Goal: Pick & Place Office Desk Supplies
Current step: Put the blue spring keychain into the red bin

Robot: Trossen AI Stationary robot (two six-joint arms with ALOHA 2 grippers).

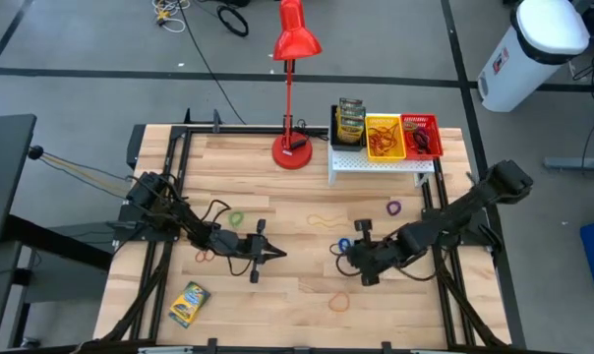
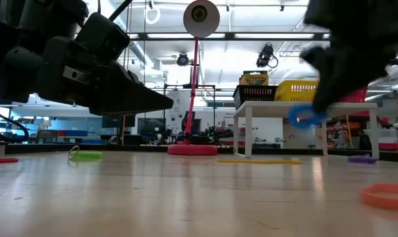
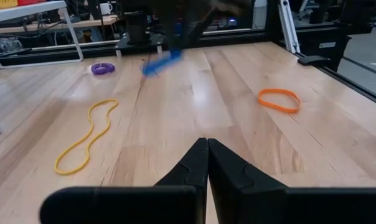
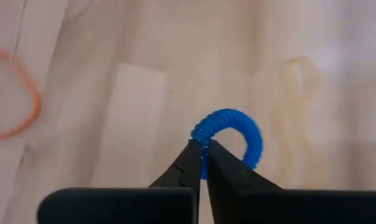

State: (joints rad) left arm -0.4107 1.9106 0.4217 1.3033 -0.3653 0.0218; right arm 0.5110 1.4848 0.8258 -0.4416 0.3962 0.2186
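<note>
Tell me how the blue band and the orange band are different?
The blue band is pinched in the right gripper and lifted off the table; the orange band lies flat on the wood, untouched. The blue band looks ribbed like a coil; the orange band looks smooth. Both are small loops.

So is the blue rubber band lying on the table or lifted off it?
Lifted. The right gripper is shut on the blue rubber band, and the low view shows the band hanging clear above the table.

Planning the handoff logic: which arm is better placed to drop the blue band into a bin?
Right. Its claw is already shut on the blue band, lifted off the table, and sits nearer the mesh bins. The left claw is shut, empty, farther away.
</note>
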